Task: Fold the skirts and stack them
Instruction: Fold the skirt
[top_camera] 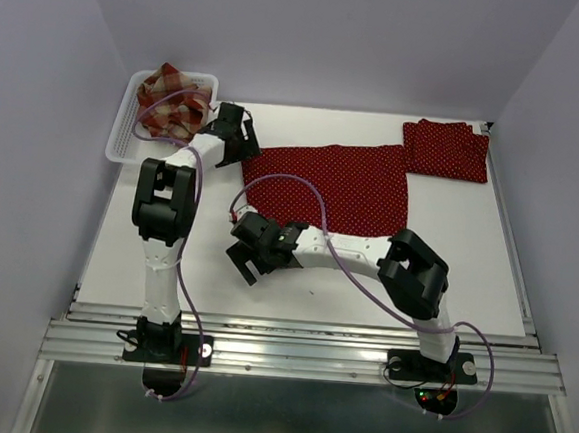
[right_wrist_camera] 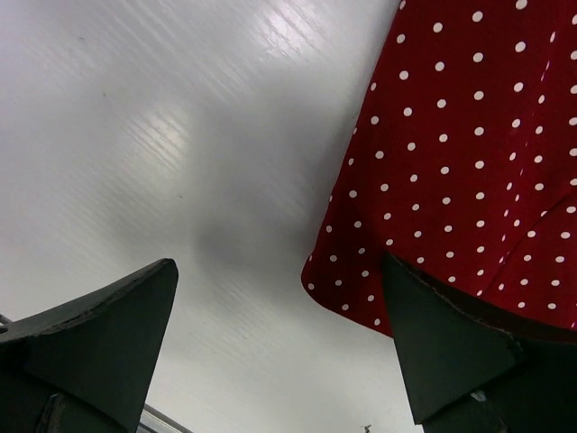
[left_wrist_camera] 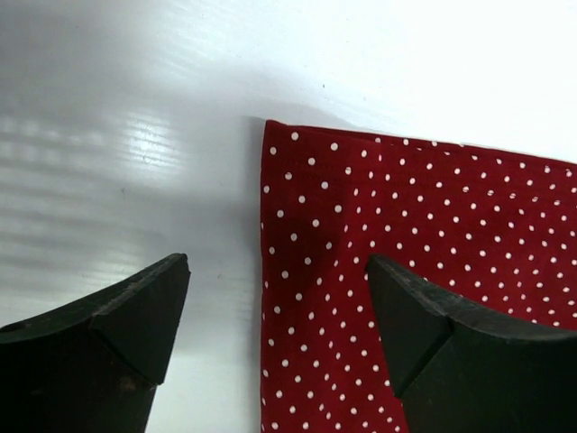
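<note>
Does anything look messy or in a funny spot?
Yes. The plaid skirt sits scrunched in a heap in the white basket at the far left corner. The folded polka-dot skirt far right and the spread polka-dot skirt in the middle look tidy.

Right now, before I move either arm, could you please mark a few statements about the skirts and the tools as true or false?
1. The plaid skirt lies in the white basket. True.
2. The left tool is shut on the spread dotted skirt. False: its jaws stand open, one over the table and one over that skirt's far left corner.
3. A folded dotted skirt lies near the table's far right corner. True.
4. The right tool hovers over the folded dotted skirt. False: it is open at the spread dotted skirt's near left corner.
</note>
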Controlling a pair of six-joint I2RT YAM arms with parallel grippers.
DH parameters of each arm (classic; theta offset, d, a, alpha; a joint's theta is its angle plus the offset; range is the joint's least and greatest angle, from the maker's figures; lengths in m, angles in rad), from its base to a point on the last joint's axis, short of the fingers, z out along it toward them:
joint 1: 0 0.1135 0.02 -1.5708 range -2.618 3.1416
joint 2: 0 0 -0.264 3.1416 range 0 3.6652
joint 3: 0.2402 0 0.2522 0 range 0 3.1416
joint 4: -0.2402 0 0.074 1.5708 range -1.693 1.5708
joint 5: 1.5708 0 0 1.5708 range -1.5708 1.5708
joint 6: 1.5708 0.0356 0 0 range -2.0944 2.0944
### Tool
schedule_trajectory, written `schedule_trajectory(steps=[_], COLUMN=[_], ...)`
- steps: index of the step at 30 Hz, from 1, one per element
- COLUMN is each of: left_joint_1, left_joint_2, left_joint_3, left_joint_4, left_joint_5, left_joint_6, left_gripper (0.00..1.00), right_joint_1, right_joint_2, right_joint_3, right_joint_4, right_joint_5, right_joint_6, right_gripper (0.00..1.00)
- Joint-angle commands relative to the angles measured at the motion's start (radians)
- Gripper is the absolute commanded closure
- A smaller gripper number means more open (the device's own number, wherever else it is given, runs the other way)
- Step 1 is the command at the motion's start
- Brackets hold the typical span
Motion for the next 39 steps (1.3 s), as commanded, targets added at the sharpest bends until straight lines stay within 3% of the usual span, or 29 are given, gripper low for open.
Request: schedule_trajectory(steps=[1, 3, 7, 9, 13, 17, 19, 22, 23, 24, 25, 30, 39], left_joint_1=[0.006, 0.006, 0.007, 0.009, 0.012, 0.02, 0.023, 0.026, 0.029, 0.029, 0.03, 0.032, 0.032], left_joint_2=[0.037, 0.06, 0.094, 0.104, 0.112, 0.13, 0.141, 0.149, 0.152, 0.155, 0.155, 0.059, -0.201], left_joint_3=[0.058, 0.072, 0.116, 0.127, 0.127, 0.138, 0.142, 0.156, 0.167, 0.173, 0.175, 0.097, -0.078], left_joint_4=[-0.014, -0.022, -0.054, -0.06, -0.065, -0.069, -0.071, -0.074, -0.081, -0.086, -0.091, -0.088, -0.049], left_joint_5=[0.017, 0.02, 0.023, 0.02, 0.018, 0.02, 0.017, 0.007, 0.007, 0.012, 0.009, -0.06, -0.14], left_joint_6=[0.023, 0.026, 0.035, 0.037, 0.035, 0.035, 0.032, 0.035, 0.035, 0.034, 0.035, 0.025, 0.002], left_gripper=[0.13, 0.21, 0.34, 0.42, 0.45, 0.51, 0.54, 0.65, 0.74, 0.96, 1.0, 1.0, 1.0], right_joint_1=[-0.005, -0.005, -0.005, -0.005, -0.005, -0.005, -0.005, -0.005, -0.005, -0.005, -0.005, -0.005, -0.005], right_joint_2=[0.025, 0.031, 0.047, 0.054, 0.063, 0.062, 0.065, 0.062, 0.063, 0.063, 0.065, 0.041, -0.182], right_joint_3=[0.048, 0.048, 0.043, 0.043, 0.042, 0.03, 0.028, 0.02, 0.019, 0.02, 0.022, 0.019, -0.131], right_joint_4=[-0.023, -0.023, -0.025, -0.025, -0.034, -0.029, -0.031, -0.031, -0.031, -0.031, -0.032, -0.026, 0.113], right_joint_5=[0.006, -0.003, -0.006, 0.002, 0.039, 0.055, 0.072, 0.091, 0.092, 0.103, 0.105, 0.066, -0.272], right_joint_6=[0.029, 0.033, 0.05, 0.061, 0.076, 0.084, 0.084, 0.087, 0.087, 0.09, 0.09, 0.067, 0.04], right_gripper=[0.02, 0.04, 0.2, 0.22, 0.42, 0.5, 0.62, 0.68, 0.7, 0.73, 0.76, 0.98, 0.99])
